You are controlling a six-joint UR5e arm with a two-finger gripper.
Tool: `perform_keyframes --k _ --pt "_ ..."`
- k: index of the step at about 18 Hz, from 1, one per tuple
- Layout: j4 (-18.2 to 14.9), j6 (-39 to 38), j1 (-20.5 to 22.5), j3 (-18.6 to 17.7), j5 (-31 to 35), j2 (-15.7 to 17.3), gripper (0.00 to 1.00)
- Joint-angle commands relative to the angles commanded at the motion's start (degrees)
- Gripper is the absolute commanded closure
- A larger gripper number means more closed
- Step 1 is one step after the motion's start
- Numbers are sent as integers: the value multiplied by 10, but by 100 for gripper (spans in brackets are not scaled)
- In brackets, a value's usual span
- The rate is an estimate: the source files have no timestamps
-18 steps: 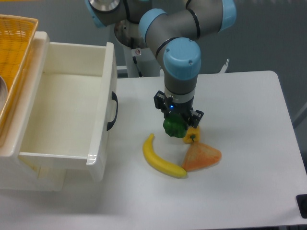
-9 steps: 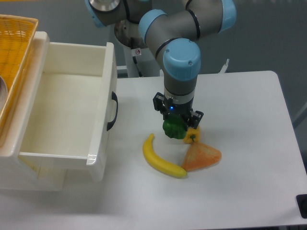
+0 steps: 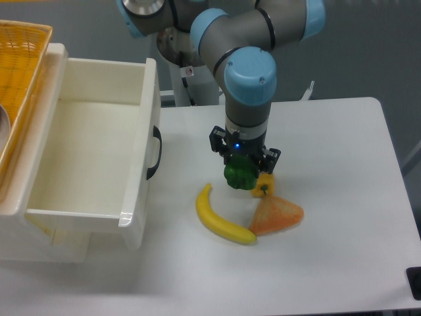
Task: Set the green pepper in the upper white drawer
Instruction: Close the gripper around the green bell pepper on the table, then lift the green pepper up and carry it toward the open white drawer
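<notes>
The gripper (image 3: pixel 241 170) points straight down from the arm's blue-capped wrist, its black fingers closed around the green pepper (image 3: pixel 239 176), which sits between them; whether the pepper touches the table cannot be told. On the table, showing at the green pepper's right, is a small yellow pepper (image 3: pixel 264 184) with a short stem, partly hidden behind the gripper's right finger. Just below that lies a flat orange wedge (image 3: pixel 276 215) with a rough, netted surface, its point aimed up toward the yellow pepper. A smooth curved banana (image 3: pixel 219 219) lies to the lower left of the green pepper, its lower end touching the orange wedge.

The upper white drawer (image 3: pixel 141 138) stands pulled open at the left, well apart from the pepper, with bare table (image 3: pixel 342 171) between them. Its walls are smooth, glossy white plastic, deep and boxy, and a curved black handle (image 3: pixel 154 153) arcs off its front face. A woven yellow basket (image 3: pixel 20 59) rests along the cabinet top at the far left edge.
</notes>
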Motion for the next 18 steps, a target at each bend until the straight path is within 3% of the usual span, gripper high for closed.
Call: perform_keyframes --k 3,6,9,12,18 --pt "-39 0 2 3 -2 14 41" --pt "-89 -4 4 4 -14 48 41" --pt "-105 -42 4 4 -42 81 41" --pt "-141 -52 3 4 -49 112 41" --pt "-155 -87 2 4 -99 142 41"
